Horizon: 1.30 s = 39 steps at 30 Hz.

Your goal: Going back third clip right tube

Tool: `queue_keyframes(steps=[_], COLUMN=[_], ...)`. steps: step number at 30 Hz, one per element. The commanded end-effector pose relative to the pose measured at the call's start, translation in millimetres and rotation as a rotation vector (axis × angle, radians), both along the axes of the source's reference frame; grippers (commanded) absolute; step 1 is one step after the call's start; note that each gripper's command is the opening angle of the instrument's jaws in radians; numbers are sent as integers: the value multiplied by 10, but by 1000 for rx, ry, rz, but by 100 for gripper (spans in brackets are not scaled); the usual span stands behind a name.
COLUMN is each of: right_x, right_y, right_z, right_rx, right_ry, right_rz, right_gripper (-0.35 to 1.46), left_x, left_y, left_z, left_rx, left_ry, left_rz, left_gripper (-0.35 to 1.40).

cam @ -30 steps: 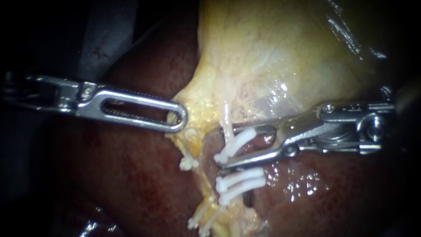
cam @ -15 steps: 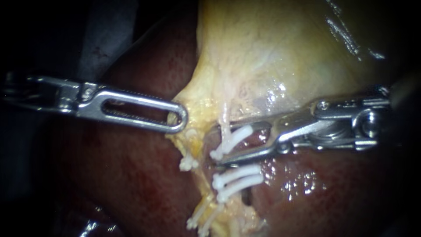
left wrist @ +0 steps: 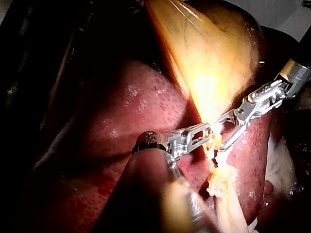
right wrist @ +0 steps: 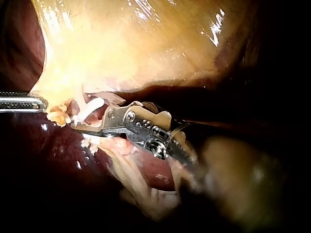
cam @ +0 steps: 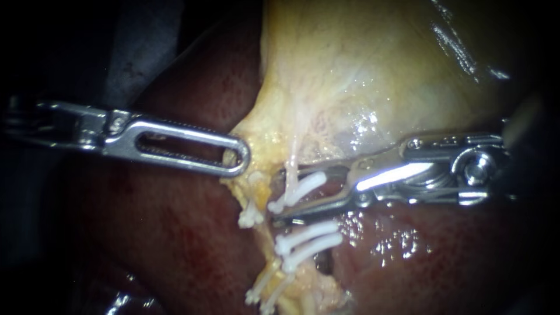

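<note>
Slantwise, 8 to 2 o'clock, the clip (cam: pixel 300 188) is straddled by the right instrument's (cam: pixel 283 193) parted jaws; it is lost to glare in the left wrist view.

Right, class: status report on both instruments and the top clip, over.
Left instrument shut on gallbladder edge. Right instrument jaws open, straddling top clip on right tube. Two lower clips close beneath.

Surgical bench laboratory. Evidence: a liver (cam: pixel 175 233) and gallbladder (cam: pixel 361 76) lie lit against dark surroundings; white clips (cam: pixel 309 236) sit on tissue; left instrument (cam: pixel 239 157) and right instrument (cam: pixel 282 196) reach in.
</note>
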<state>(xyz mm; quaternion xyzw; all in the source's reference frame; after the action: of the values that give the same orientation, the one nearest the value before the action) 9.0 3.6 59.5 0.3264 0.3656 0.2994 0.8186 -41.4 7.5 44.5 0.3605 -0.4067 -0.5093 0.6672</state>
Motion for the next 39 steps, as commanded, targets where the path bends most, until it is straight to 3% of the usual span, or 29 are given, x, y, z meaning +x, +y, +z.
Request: queue_keyframes(steps=[1, 4, 11, 19, 32, 39], right_x=[-2, -7, -10, -11, -14, -11], right_y=[0, 1, 8, 15, 17, 19], right_z=[0, -1, -13, -25, -24, -19], right_rx=[-5, -19, -15, 26, 65, 35], right_ry=[-13, -48, -62, 4, 70, 141], right_rz=[-2, -7, 12, 65, 86, 60], right_gripper=[53, 53, 53, 53, 55, 54], left_x=[0, 1, 2, 3, 3, 2], left_y=[0, 0, 1, 1, 0, -1], left_z=[0, 1, 1, 1, 2, 3], left_rx=[0, 0, 0, 0, -1, -7], left_ry=[-1, 1, 1, 1, 1, 1], left_rz=[0, 2, 2, 3, 3, 4], left_gripper=[-35, -35, -35, -35, -35, -35])
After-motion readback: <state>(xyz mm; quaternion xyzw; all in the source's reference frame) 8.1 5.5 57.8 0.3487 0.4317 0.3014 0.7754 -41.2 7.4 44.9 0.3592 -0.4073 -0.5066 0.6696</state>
